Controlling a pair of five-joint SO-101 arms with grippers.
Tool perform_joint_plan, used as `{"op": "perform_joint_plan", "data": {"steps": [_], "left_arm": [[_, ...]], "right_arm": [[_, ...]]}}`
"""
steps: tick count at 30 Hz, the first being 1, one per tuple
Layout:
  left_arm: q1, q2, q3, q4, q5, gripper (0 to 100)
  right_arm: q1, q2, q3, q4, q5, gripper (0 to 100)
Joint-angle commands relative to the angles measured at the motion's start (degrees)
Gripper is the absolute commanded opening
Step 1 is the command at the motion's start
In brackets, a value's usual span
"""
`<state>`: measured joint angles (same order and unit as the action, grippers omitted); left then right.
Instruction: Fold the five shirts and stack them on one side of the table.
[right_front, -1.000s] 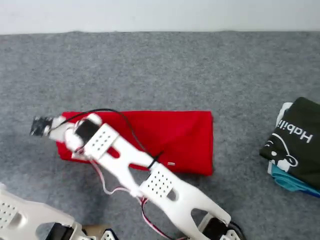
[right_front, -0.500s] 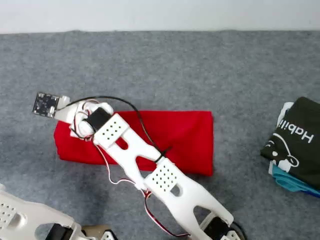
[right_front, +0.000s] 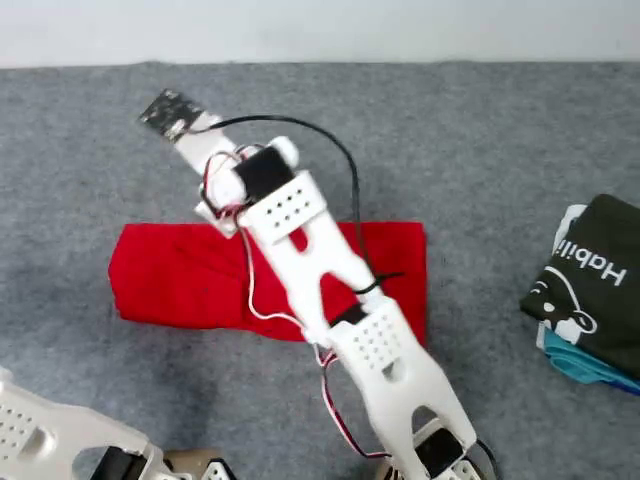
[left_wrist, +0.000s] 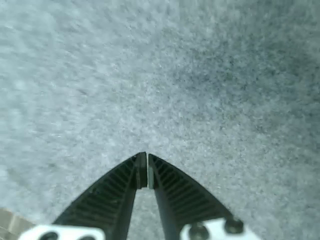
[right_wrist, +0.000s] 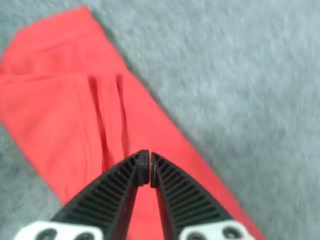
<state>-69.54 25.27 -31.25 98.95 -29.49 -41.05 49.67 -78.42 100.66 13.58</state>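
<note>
A red shirt (right_front: 190, 275) lies folded into a long strip at the table's centre-left, and in the right wrist view the red shirt (right_wrist: 60, 100) lies flat below my fingers. My right arm stretches diagonally across it, and the right gripper (right_front: 222, 205) hangs raised over the strip's far edge. That right gripper (right_wrist: 145, 167) is shut with nothing between its fingers. My left gripper (left_wrist: 147, 170) is shut over bare grey carpet. A stack of folded shirts (right_front: 590, 290), dark green with white print on top, sits at the right edge.
Grey carpet (right_front: 460, 140) covers the table up to a white wall at the back. Part of the left arm (right_front: 50, 430) sits in the near left corner. Open carpet lies between the red shirt and the stack.
My right gripper has risen and swung from the red shirt's left end toward the far side and right. The shirt stays flat in place. The left gripper has risen a little.
</note>
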Motion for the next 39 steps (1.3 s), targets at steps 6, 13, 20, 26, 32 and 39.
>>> {"op": "perform_joint_plan", "data": {"steps": [6, 13, 20, 26, 32, 39], "left_arm": [[2.55, -19.43, 8.92, 1.67, -0.44, 1], [5.27, -30.77, 21.85, 1.58, -0.53, 1], [9.05, -36.48, 24.84, 1.58, -0.44, 1], [9.76, -37.27, 24.66, 1.58, -0.35, 1], [10.11, -37.71, 24.57, 1.58, -0.26, 1], [12.92, -40.53, 24.66, 1.58, -0.26, 1]], "right_arm": [[7.78, -33.89, 40.35, 2.24, -2.46, 1.5], [18.15, -44.97, 60.66, 1.45, -8.35, 8.3], [25.19, -44.97, 74.81, -10.33, -18.46, 31.9], [25.27, -44.88, 86.51, -24.31, -19.87, 31.8], [27.82, -44.53, 95.82, -37.05, -19.78, 31.8], [27.82, -35.65, 95.65, -39.08, -19.78, 31.8]]}}
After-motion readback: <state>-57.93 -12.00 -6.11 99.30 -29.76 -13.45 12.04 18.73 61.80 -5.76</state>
